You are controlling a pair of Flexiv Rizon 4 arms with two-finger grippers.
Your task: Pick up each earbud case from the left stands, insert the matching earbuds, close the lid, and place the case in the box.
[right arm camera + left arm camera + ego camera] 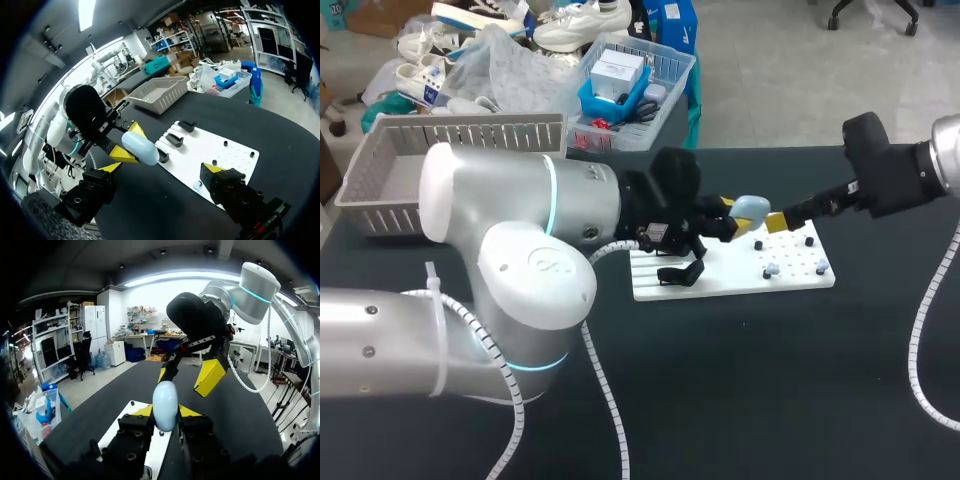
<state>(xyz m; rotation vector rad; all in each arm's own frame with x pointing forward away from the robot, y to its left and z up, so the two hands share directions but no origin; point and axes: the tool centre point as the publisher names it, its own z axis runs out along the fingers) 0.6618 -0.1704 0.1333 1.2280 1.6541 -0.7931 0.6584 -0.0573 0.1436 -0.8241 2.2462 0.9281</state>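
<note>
Pale-blue case (750,210), white board (740,282)

Fig. Work surface, head view. The table (750,390) was a dark, matte top filling most of the frame. Two items lay directly on it: (a) a flat white board (730,275), rectangular, set approx. mid-table and toward the right, with its long side running left-right; (b) a grey slotted basket (470,135), at the far-left corner, well apart from the board.
</note>
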